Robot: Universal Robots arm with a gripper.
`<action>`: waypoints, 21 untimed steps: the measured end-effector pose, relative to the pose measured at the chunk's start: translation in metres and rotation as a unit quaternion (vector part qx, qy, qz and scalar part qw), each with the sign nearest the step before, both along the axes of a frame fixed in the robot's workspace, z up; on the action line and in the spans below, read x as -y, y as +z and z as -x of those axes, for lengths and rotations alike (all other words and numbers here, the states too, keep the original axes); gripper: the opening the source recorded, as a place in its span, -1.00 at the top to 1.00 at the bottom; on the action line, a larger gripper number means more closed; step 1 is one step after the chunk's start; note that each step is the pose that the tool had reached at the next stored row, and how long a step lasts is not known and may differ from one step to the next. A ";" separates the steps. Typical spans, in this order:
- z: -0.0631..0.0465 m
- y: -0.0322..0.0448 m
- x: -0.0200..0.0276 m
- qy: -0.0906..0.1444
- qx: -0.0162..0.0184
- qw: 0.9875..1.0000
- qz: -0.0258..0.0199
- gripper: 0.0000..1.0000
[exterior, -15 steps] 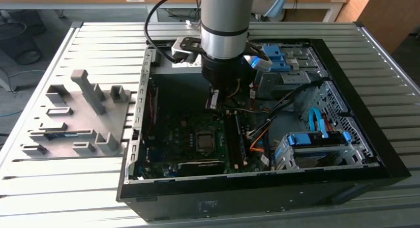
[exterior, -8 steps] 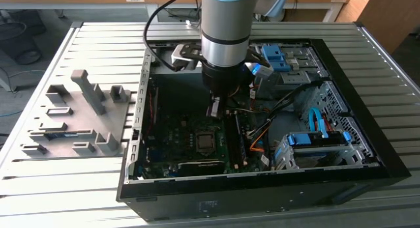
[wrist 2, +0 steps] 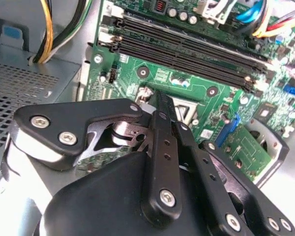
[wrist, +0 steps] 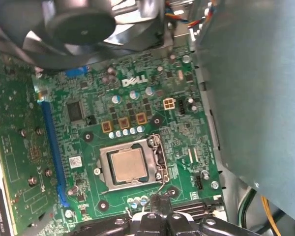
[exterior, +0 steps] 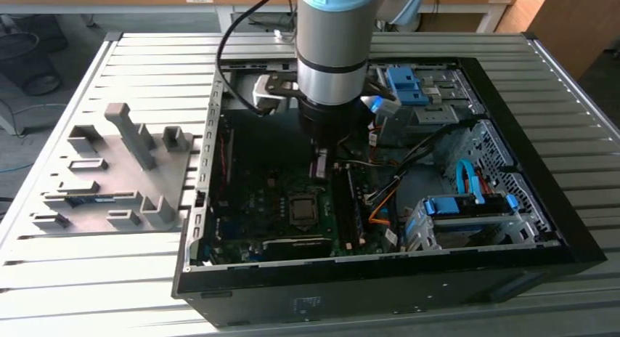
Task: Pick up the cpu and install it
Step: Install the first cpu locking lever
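Observation:
The cpu (wrist: 129, 164), a small square chip with a silvery top, lies flat in the metal-framed socket on the green motherboard (wrist: 78, 132). In the exterior view the cpu (exterior: 302, 208) sits in the front left part of the open computer case (exterior: 388, 279). My gripper (exterior: 321, 168) hangs just above the board, a short way from the socket on the side of the memory slots (wrist 2: 187, 49). Its black fingers (wrist 2: 162, 142) meet at the tip, shut with nothing between them. The gripper (wrist: 156, 200) does not touch the cpu.
A cooling fan (wrist: 83, 24) stands near the socket. Orange, yellow and black cables (exterior: 388, 199) run through the case beside blue-tabbed drive cages (exterior: 465, 213). A grey fixture plate (exterior: 116, 177) with upright holders lies on the slatted table at the exterior view's left.

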State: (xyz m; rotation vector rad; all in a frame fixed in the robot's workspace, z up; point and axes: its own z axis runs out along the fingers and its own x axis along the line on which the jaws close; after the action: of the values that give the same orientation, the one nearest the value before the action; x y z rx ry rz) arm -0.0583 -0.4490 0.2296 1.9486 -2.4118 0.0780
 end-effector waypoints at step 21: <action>0.005 -0.0283 0.0352 0.018 0.000 1.000 -0.007 0.80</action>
State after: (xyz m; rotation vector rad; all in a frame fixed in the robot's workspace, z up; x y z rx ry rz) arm -0.0630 -0.4842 0.2013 1.9979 -2.3840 0.0630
